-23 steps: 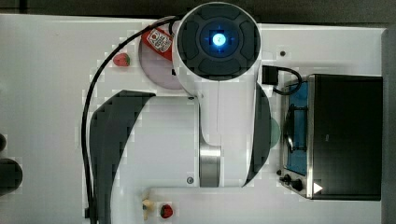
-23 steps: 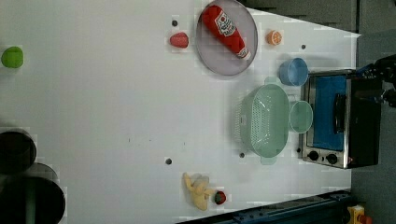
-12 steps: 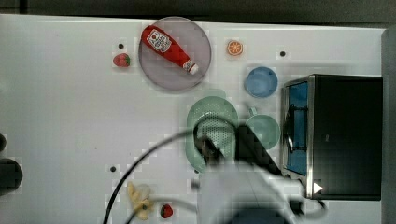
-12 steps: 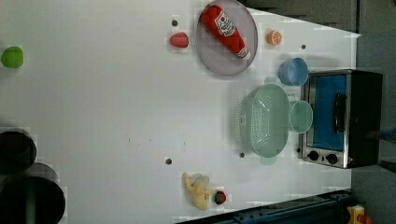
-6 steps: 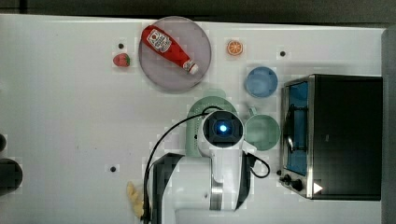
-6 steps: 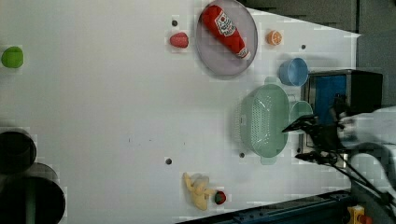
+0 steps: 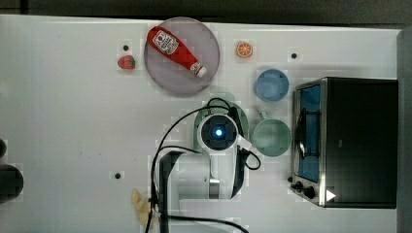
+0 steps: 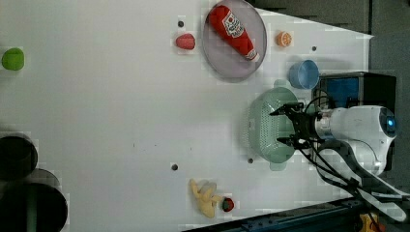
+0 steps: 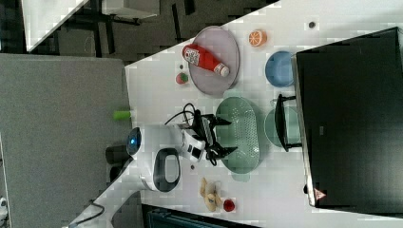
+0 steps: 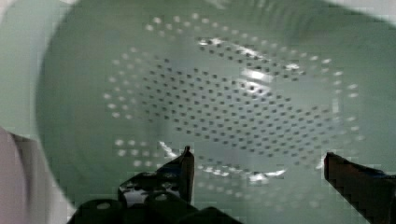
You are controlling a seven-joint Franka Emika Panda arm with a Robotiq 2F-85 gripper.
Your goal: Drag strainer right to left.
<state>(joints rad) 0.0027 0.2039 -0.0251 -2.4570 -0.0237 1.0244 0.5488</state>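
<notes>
I've got the gripper point(image 8: 285, 126) spread wide, holding nothing, poised over the strainer point(image 8: 269, 126), which sits right of centre in the left view, between the grey plate point(image 8: 227, 58) above and the banana point(image 8: 203, 197) below. It looks like light, stiff plastic with a smooth rim, so I expect it to slide easily on the white table point(image 8: 106, 96). I'd hook one finger inside the wall or pinch the rim, since the mug point(image 7: 271, 137) sits just beside it.
</notes>
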